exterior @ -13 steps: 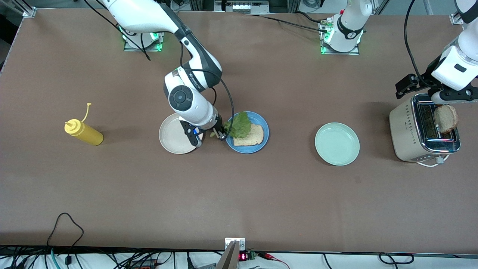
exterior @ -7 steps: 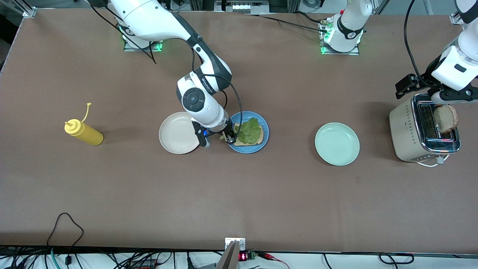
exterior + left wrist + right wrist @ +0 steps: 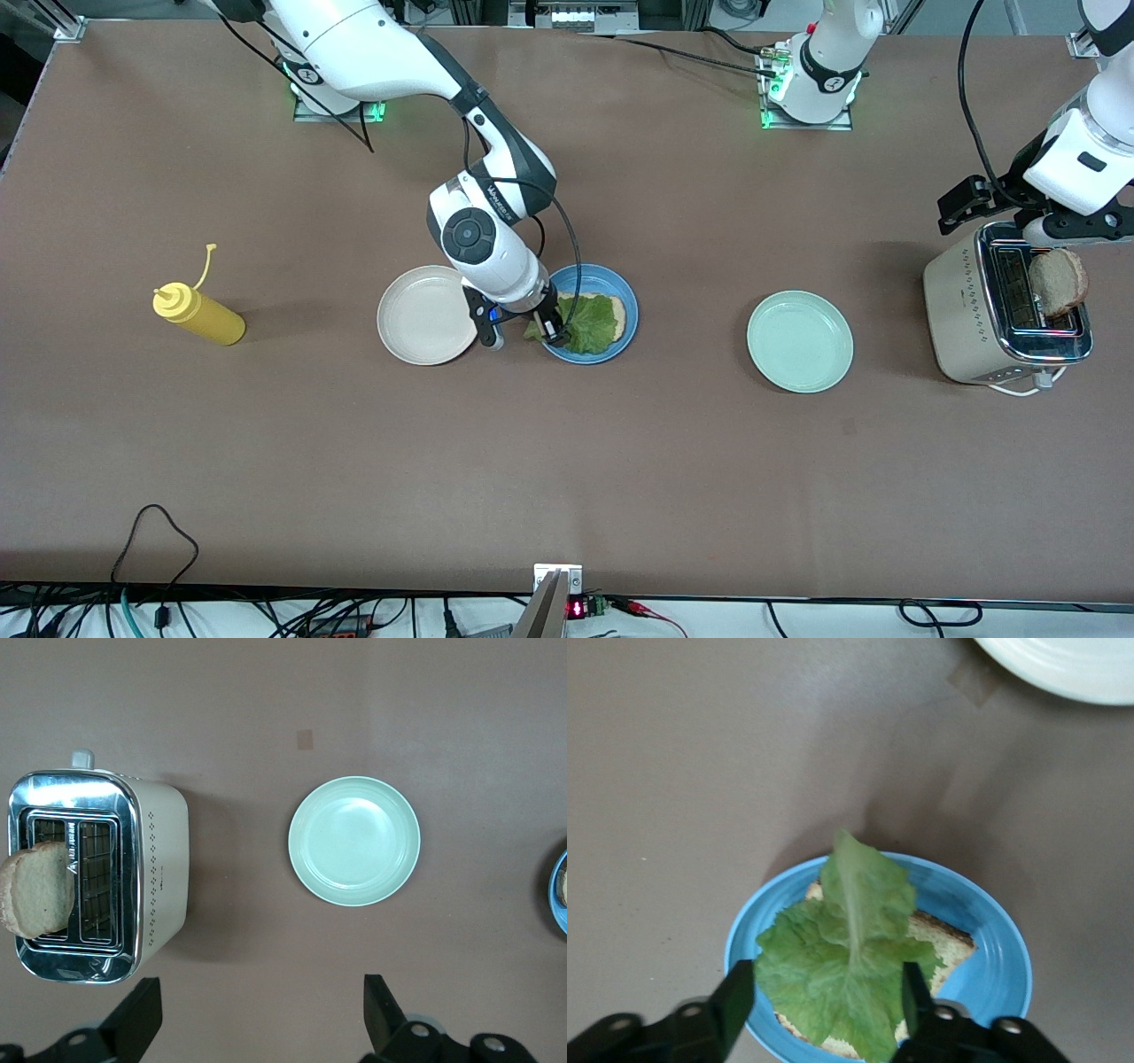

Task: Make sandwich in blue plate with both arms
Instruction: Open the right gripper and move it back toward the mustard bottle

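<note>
Frontally, the right gripper (image 3: pixel 542 330) is seen low at the round sky-blue plate (image 3: pixel 620 292), beside the cream-white plate (image 3: pixel 427 315). Wide bare table is left nearer the camera.

By the left wrist, the open left gripper (image 3: pixel 257 1014) is shown over the beige metal toaster (image 3: pixel 159 873) holding a round brown bread slice (image 3: pixel 35 892).

By the right wrist, the fingers (image 3: pixel 733 1003) are parted around the ruffled green lettuce leaf (image 3: pixel 850 966), laid on a tan bread slice (image 3: pixel 943 943).

No writing can be read.

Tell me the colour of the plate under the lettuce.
Bright sky-blue plate; right wrist view shows it best.
</note>
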`<state>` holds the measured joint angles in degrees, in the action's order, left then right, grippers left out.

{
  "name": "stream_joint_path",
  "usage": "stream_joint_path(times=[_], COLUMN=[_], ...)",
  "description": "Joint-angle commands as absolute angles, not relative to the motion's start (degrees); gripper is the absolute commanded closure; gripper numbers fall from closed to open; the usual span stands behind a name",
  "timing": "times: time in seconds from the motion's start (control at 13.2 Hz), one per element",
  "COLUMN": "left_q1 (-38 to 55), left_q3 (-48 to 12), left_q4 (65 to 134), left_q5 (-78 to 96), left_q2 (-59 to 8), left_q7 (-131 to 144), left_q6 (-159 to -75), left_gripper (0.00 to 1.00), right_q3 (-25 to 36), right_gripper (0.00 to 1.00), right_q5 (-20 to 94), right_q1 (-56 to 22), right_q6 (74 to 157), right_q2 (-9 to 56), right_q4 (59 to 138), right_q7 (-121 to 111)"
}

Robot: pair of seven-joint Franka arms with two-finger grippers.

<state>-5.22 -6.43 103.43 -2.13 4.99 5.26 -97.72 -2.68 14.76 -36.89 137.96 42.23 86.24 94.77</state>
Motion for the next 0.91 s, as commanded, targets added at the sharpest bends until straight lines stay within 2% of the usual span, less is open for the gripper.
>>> stream_joint_path(times=[0.0, 0.84], left_q1=[-5.62, -5.63], left_q3=[-6.68, -6.42], left_q4=[104.15, 104.06], left_q5=[-1.32, -1.23], left_q2=[6.06, 6.06], left_q7=[4.49, 4.48], left_q6=[-97.38, -97.29], left_gripper=[0.0, 0.0], right_q3=[-2.46, -2.37], right_gripper=[0.0, 0.0], right_q5=[14.85, 12.49], right_q1=[-35.16, -20.49], right_q6=[133.44, 110.24], right_q2=[41.23, 29.01], right_q4=[85.34, 85.34], right_q7=[89.67, 52.34])
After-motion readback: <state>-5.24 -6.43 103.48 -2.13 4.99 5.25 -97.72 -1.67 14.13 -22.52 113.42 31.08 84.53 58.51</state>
